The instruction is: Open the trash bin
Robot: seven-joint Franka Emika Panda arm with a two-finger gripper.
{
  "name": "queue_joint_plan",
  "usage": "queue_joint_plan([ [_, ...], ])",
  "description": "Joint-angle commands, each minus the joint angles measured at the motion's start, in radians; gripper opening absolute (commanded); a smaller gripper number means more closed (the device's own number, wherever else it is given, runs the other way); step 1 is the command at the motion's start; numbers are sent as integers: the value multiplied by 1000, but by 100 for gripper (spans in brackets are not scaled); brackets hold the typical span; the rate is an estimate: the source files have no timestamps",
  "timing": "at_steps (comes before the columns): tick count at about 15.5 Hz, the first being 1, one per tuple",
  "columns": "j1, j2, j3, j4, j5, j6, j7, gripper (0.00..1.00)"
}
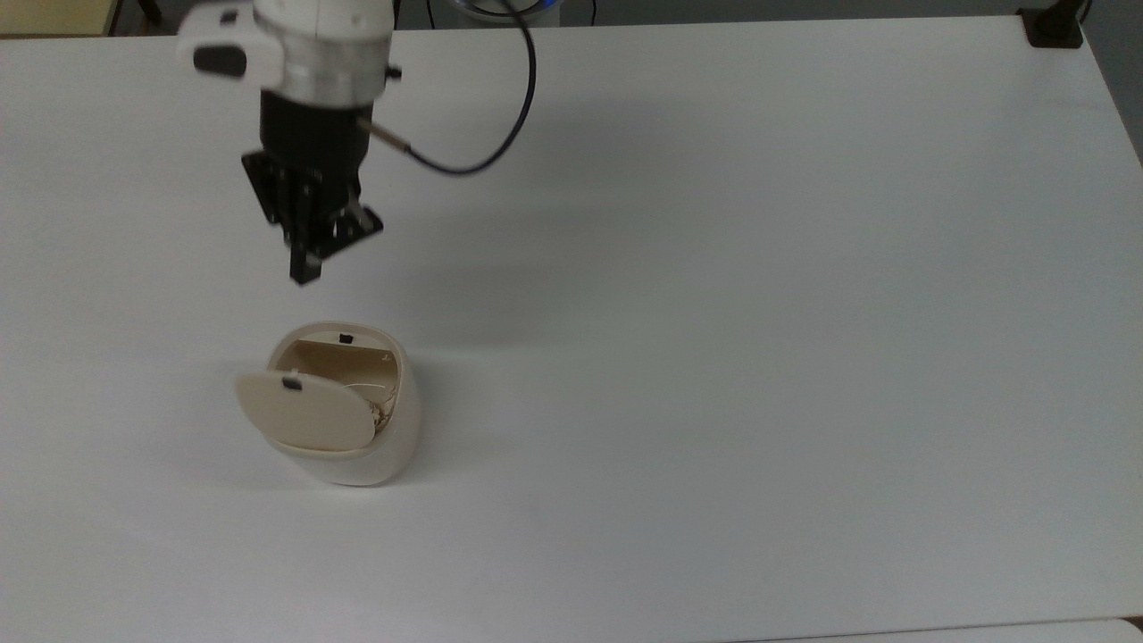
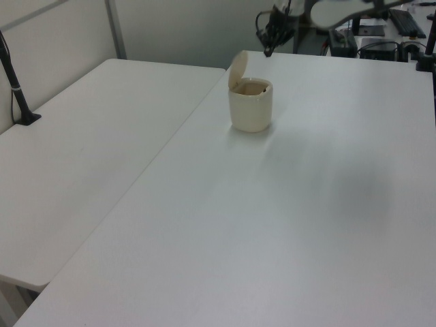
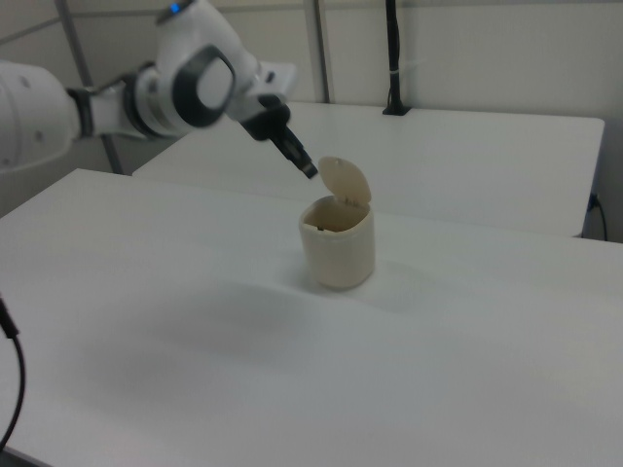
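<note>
The cream trash bin (image 1: 396, 444) stands on the white table (image 1: 714, 313) with its lid (image 1: 304, 416) swung up and open, and a small black latch (image 1: 291, 383) shows on the lid's edge. In the left view the trash bin (image 2: 251, 112) has its lid (image 2: 238, 68) upright, and in the right view the trash bin (image 3: 338, 251) also shows the raised lid (image 3: 347, 181). My gripper (image 1: 304, 275) hangs above the table behind the bin in the top view, apart from it, fingers together and holding nothing. My gripper (image 3: 311, 172) is just left of the lid in the right view, and my gripper (image 2: 268, 50) sits above and behind the bin in the left view.
A dark cable (image 1: 500, 134) loops from the wrist. A black clamp (image 1: 1054, 27) sits at the table's far right corner in the top view. A second white table (image 2: 82, 157) adjoins at the left view's left, carrying a black post (image 2: 15, 82).
</note>
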State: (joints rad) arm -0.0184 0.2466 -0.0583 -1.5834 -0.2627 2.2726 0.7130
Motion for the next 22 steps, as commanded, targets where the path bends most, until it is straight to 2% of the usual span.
queue_joint_plan([
  [1,15,-137,46,-47,30,-183,-9,6],
  [3,20,-185,63,-55,68,-275,-35,12],
  [5,34,-230,64,-63,155,-355,-116,26],
  [6,35,-248,63,-63,193,-405,-162,40],
  [8,37,-282,64,-69,253,-481,-248,74],
  [10,35,-309,72,-102,279,-510,-309,96],
  [11,34,-317,87,-121,281,-509,-351,100],
  [12,26,-316,104,-127,281,-510,-400,100],
  [16,20,-313,109,-136,281,-502,-610,100],
  [22,14,-306,97,-125,280,-498,-716,100],
])
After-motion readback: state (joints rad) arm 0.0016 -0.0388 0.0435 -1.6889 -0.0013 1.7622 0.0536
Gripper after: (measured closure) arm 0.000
